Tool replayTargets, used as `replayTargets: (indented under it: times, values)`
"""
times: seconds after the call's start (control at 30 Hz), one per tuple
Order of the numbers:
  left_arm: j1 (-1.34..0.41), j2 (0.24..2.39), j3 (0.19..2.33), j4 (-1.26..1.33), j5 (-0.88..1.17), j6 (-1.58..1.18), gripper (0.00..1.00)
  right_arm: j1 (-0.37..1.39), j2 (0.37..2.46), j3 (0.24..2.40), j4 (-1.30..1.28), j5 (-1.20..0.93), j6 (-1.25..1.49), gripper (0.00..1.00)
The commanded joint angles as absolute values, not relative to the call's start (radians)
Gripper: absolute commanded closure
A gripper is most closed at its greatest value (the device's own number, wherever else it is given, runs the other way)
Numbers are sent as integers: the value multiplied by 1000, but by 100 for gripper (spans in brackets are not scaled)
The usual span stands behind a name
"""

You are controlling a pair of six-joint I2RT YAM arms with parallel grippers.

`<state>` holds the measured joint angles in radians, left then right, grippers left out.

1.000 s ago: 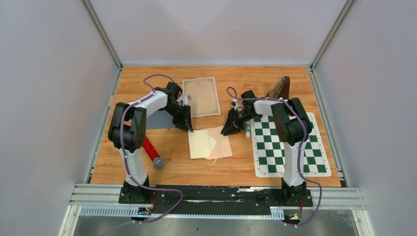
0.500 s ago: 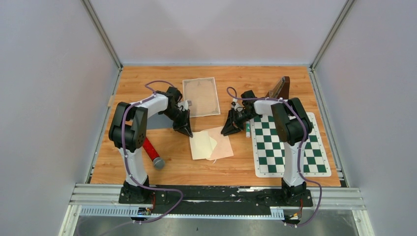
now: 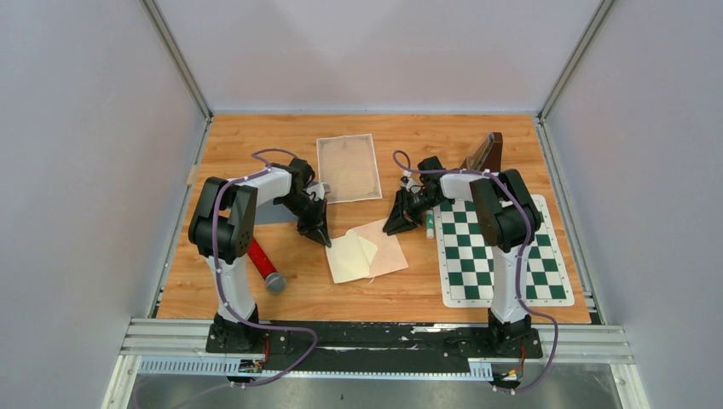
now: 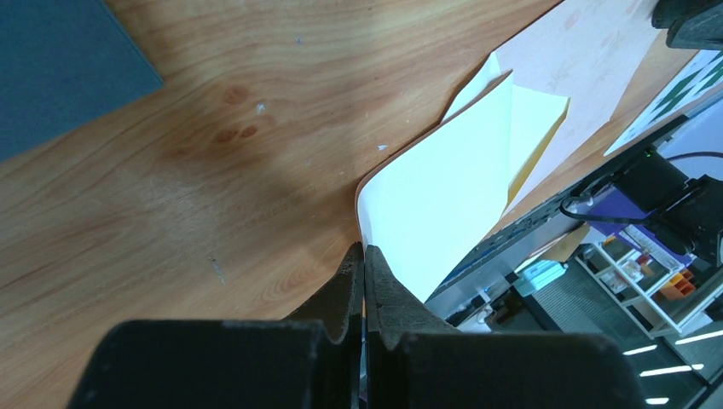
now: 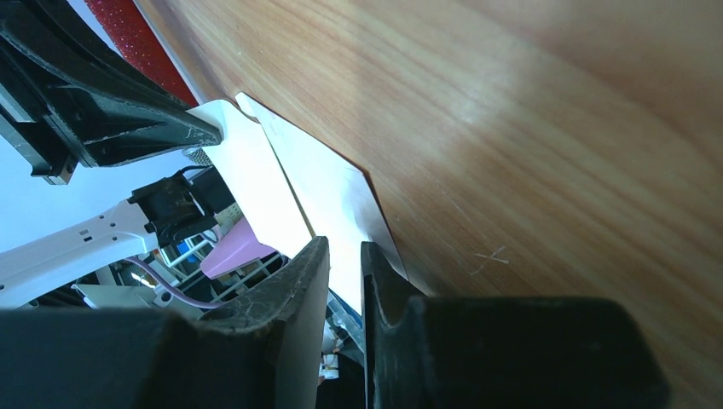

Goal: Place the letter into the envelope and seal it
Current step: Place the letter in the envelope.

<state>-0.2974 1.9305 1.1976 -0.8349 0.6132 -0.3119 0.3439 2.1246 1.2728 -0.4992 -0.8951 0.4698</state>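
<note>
The pale yellow letter (image 3: 348, 258) lies partly over the peach envelope (image 3: 388, 250) at mid-table. My left gripper (image 3: 324, 239) is shut on the letter's upper left corner, which curls up off the wood. In the left wrist view the jaws (image 4: 364, 249) pinch the letter's edge (image 4: 443, 196), with the envelope (image 4: 588, 51) beyond. My right gripper (image 3: 390, 230) is at the envelope's upper right corner. In the right wrist view its jaws (image 5: 344, 251) stand a narrow slit apart, with the envelope's edge (image 5: 328, 183) between them.
A red cylinder with a grey cap (image 3: 264, 262) lies by the left arm. A blue-grey sheet (image 3: 277, 209) is under the left arm. A framed mesh sheet (image 3: 348, 167) lies behind. A green chessboard mat (image 3: 499, 247), a small green-white object (image 3: 429, 224) and a wooden stand (image 3: 486, 152) are at the right.
My left gripper moved nearer, onto the letter's corner. The letter and envelope turned a little. The right gripper has not moved.
</note>
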Motion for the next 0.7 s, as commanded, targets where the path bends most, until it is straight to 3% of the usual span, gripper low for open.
replayTargets:
  times: [0.0, 0.67]
  values:
    - [-289, 1907, 1217, -867, 580, -307, 100, 342, 2170, 1268, -511, -848, 508, 78]
    - [-290, 1966, 1300, -872, 566, -321, 100, 343, 2171, 1262, -496, -873, 517, 79]
